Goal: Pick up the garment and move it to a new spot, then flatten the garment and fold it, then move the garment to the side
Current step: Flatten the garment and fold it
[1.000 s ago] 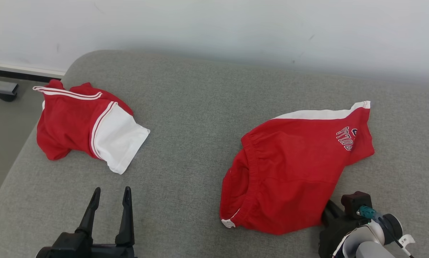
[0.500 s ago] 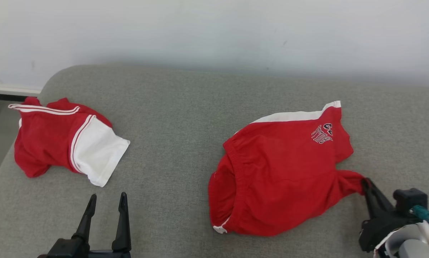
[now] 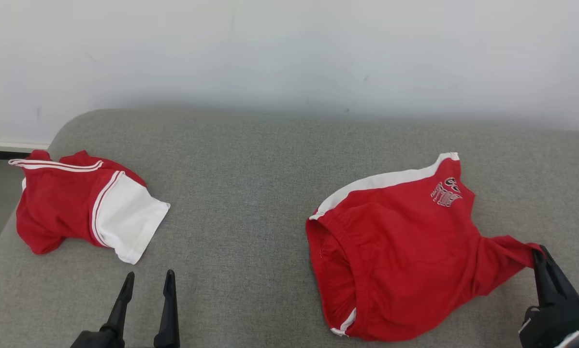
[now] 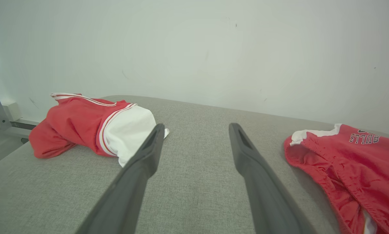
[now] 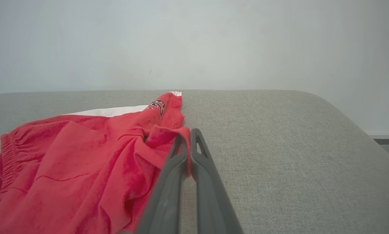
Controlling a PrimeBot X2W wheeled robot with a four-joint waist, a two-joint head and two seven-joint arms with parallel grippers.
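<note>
My right claw [image 3: 537,252] is pinched fully shut on a corner of the red shorts [image 3: 405,251], at the near right of the grey padded surface [image 3: 251,169]. In the right wrist view I can see a thin fold of red cloth caught between the two closed fingers, just below their tips. From that grip the fabric runs left in a drawn-out tongue to the main body of the shorts.

The shorts lie on the right half of the surface, rumpled rather than flat. Their gathered waistband [image 3: 347,261] faces left and near. A white stripe [image 3: 381,182] runs along the far edge, and the lettering [image 3: 445,195] sits at the far right corner.

My left claw [image 3: 149,275] is at the near left with its fingers spread wide and nothing between them. It hovers over bare grey fabric, well apart from the shorts.

A second red-and-white garment [image 3: 77,212] is bunched at the far left edge of the surface, beyond the left claw and touching neither claw. A pale wall [image 3: 289,48] stands behind the surface.
</note>
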